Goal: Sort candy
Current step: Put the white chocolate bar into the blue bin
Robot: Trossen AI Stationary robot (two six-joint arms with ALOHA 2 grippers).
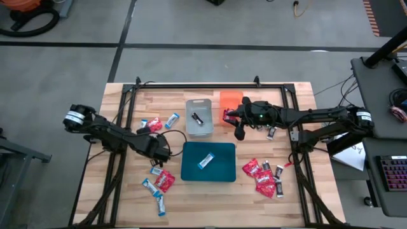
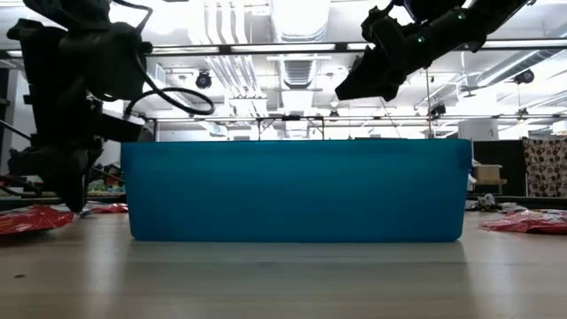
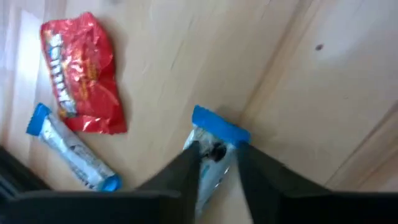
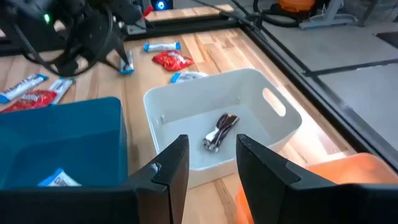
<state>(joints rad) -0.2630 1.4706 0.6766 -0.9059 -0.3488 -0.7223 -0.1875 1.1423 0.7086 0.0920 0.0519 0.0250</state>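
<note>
My left gripper point(image 1: 164, 154) is low over the table, left of the blue tray point(image 1: 191, 168), and is closing on a blue-and-white bar point(image 3: 214, 155). Beside it lie a red packet point(image 3: 81, 74) and another blue-and-white bar point(image 3: 71, 149). My right gripper point(image 4: 211, 162) is open and empty. It hovers over the orange tray point(image 1: 231, 98). A dark mini bar point(image 4: 221, 130) lies in the grey tray, and a blue-and-white bar point(image 1: 205, 161) lies in the blue tray. My left gripper has the blue-and-white bar between its two fingers point(image 3: 186, 165), coming from above and pointing down. The fingers lie along the bar. Its blue end point(image 3: 221, 127) sticks out past the fingertips toward the table; whether that end touches the wood I cannot tell.
Loose candy lies in groups: red packets and blue-and-white bars near the table's front left point(image 1: 162, 184), a few at the left behind my left gripper point(image 1: 156, 124), and red packets with dark mini bars at the front right point(image 1: 264, 178). One dark bar point(image 1: 271, 132) lies under the right arm.
</note>
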